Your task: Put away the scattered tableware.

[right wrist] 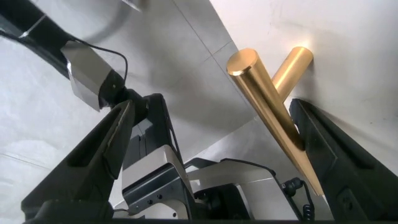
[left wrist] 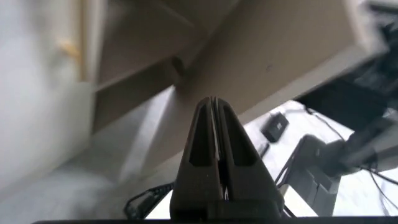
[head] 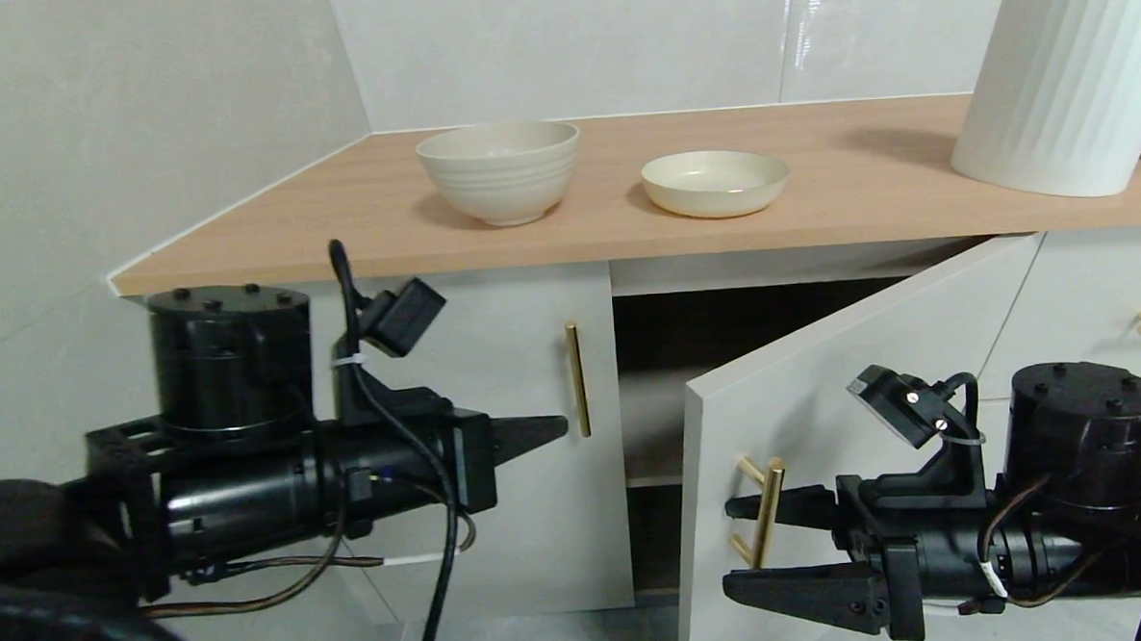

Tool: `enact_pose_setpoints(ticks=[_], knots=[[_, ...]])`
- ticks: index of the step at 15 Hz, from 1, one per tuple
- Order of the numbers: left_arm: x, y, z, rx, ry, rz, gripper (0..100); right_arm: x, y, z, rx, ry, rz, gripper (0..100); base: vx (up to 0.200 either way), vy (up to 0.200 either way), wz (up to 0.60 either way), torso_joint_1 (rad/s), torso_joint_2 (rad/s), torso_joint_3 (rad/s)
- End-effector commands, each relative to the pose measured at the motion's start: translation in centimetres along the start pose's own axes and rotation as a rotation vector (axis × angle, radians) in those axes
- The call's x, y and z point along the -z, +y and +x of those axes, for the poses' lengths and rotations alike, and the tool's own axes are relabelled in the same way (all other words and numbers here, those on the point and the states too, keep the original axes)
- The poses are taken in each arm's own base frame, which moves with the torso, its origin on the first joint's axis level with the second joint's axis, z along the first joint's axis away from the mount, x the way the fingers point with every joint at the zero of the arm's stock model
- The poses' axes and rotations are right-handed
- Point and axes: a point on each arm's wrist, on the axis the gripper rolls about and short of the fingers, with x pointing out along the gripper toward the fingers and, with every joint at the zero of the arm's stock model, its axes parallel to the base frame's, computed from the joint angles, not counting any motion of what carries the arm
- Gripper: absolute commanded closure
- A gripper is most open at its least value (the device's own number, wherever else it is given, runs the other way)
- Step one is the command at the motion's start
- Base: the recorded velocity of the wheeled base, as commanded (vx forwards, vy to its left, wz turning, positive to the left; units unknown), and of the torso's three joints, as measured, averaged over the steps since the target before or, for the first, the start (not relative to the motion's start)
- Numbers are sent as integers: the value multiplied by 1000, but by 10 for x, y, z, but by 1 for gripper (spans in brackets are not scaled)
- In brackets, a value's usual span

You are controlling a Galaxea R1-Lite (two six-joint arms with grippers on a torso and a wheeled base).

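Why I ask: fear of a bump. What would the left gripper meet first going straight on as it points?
Probably the inner side of the open white cabinet door, which the shut black left gripper faces; depth is unclear.

Head view overlooks cabinet (head: 499, 439); right wrist sits close at door handle (right wrist: 273, 118).

head view bright, light even and soft, coming from upper right. bowl (head: 500, 172) and dish (head: 715, 182) throw short soft shadows toward left on countertop (head: 335, 225). pale streaky glare on wall tiles (head: 798, 7). inside of cupboard (head: 725, 323) dark. left wrist view heavily blurred, smeared toward edges. right wrist view sharp; handle (right wrist: 270, 107) shows bright highlight on round end.
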Motion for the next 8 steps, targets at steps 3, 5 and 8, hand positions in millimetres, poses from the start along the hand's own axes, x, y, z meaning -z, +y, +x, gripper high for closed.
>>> enact_pose_setpoints(ticks=[3, 5, 8], knots=[[36, 2, 77, 86, 111, 7, 100, -3, -3, -2, 25, -19, -6, 0, 0, 0, 0, 0, 0, 0], [40, 0, 87, 113, 104, 20, 100, -6, -4, -6, 36, -34, -12, 0, 0, 0, 0, 0, 0, 0], [43, -3, 100, 165, 78, 43, 100, -6, -6, -8, 47, -37, -7, 0, 0, 0, 0, 0, 0, 0]])
